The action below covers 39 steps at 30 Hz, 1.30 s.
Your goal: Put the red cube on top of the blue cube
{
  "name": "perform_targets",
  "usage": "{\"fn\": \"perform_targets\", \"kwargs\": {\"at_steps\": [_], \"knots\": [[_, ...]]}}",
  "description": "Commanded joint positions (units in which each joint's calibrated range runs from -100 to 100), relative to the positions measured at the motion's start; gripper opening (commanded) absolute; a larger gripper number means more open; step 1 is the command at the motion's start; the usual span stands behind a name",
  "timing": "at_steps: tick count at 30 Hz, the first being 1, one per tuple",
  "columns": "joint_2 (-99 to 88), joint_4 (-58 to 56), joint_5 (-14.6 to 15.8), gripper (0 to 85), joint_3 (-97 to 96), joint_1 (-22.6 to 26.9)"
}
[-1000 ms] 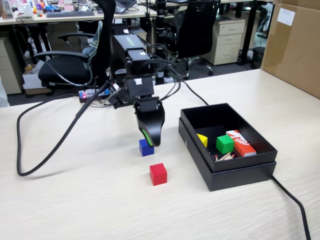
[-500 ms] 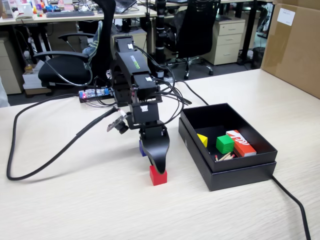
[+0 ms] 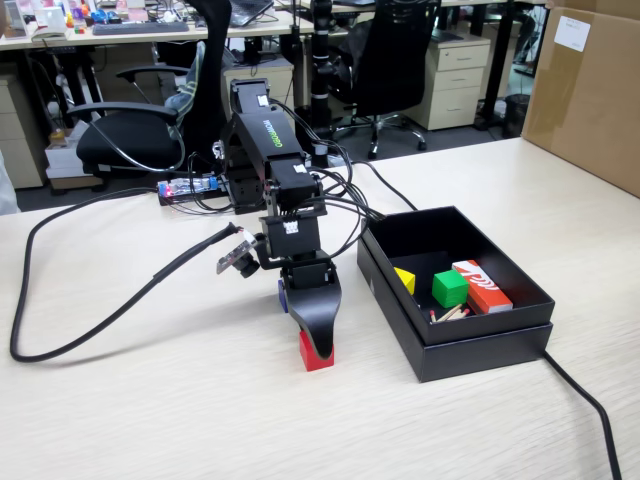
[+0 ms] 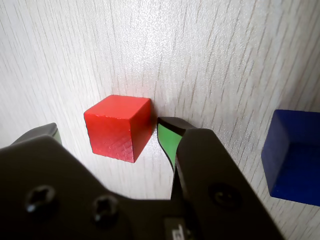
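The red cube [image 4: 119, 127] rests on the pale wooden table, between the two jaws of my gripper [image 4: 107, 129]. The jaws stand open on either side of it: the green-padded one is just off its right face, the other clear of its left side. In the fixed view the gripper [image 3: 315, 345] points down over the red cube [image 3: 313, 359], whose lower part shows below the black finger. The blue cube [image 4: 293, 156] stands on the table to the right in the wrist view. Only a sliver of the blue cube [image 3: 283, 298] shows behind the arm in the fixed view.
A black open box [image 3: 500, 340] stands right of the gripper, holding a green cube [image 3: 449, 288], a yellow piece [image 3: 404, 280] and an orange-red box [image 3: 481, 285]. A thick black cable [image 3: 90, 300] loops across the table's left side. A cardboard box [image 3: 590, 90] is far right.
The arm has swung forward from above the blue cube and come down over the red cube. In the last half second it sank a little lower around it.
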Motion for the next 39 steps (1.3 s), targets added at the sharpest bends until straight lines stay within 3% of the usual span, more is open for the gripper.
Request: {"fn": "perform_targets", "kwargs": {"at_steps": [1,7,10,15,23,33,39], "knots": [[-0.5,-2.3,-1.0,32.8,4.7,0.0],[0.3,-3.4,-1.9,18.4,5.9,0.1],[0.7,-3.4,-2.0,15.7,5.8,0.2],[1.1,-3.4,-2.0,0.9,5.7,0.2],[-3.1,-3.4,-1.2,0.9,5.6,-0.2],[-28.3,-7.1,0.0,0.9,0.2,-0.2],[-46.0,-7.4,0.0,0.9,-14.8,0.6]]}}
